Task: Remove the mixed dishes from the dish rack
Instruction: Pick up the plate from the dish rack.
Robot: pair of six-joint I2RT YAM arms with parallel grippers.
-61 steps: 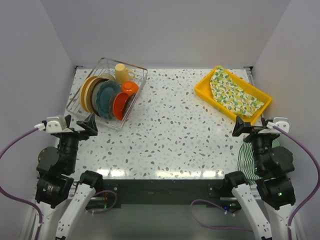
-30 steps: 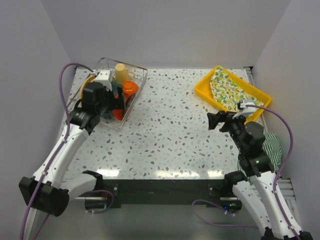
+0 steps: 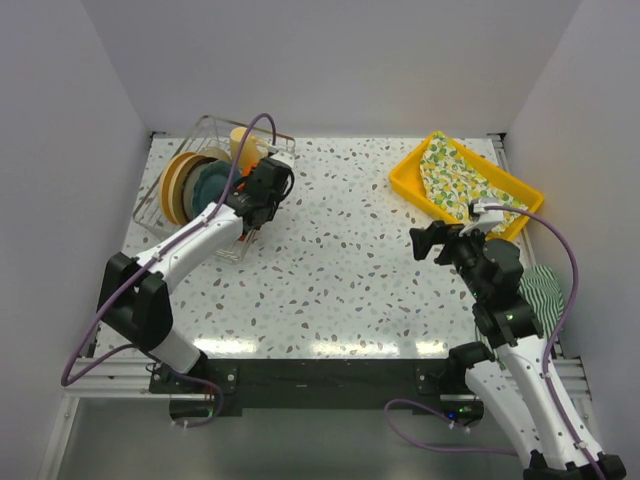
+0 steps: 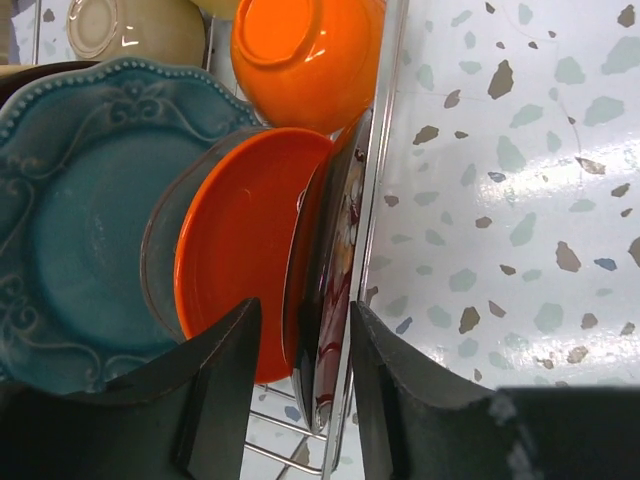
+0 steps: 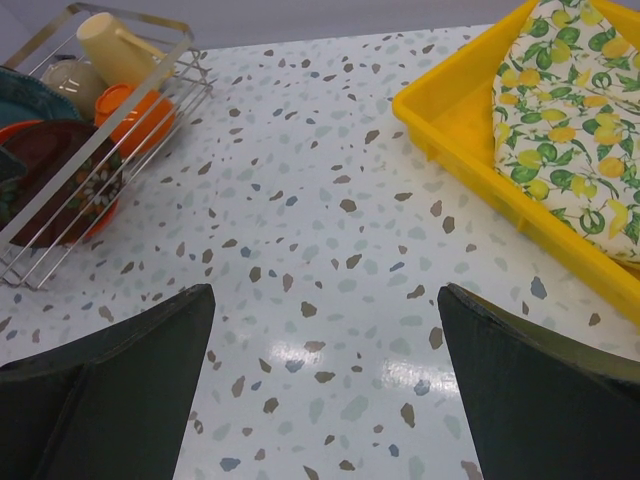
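Note:
The dish rack [image 3: 215, 122] stands at the back left of the table. It holds upright plates, an orange bowl [image 4: 300, 55] and a cream mug [image 3: 243, 143]. In the left wrist view a teal plate [image 4: 80, 230], an orange plate [image 4: 235, 250] and a dark brown plate [image 4: 335, 270] stand in a row against the rack's wire side [image 4: 385, 120]. My left gripper [image 4: 305, 340] straddles the dark plate's edge and that wire, jaws narrowed, with a gap still showing on the left. My right gripper [image 5: 325, 330] hangs wide open over bare table, holding nothing.
A yellow tray [image 3: 410, 180] with a lemon-print cloth [image 3: 465, 185] sits at the back right, close to my right arm. A green striped cloth [image 3: 545, 290] lies on the table's front right corner. Speckled tabletop lies between rack and tray.
My left arm has reached over to the rack's right side and its jaws have narrowed around the dark plate's edge. The right arm has moved lower and further in over the table.

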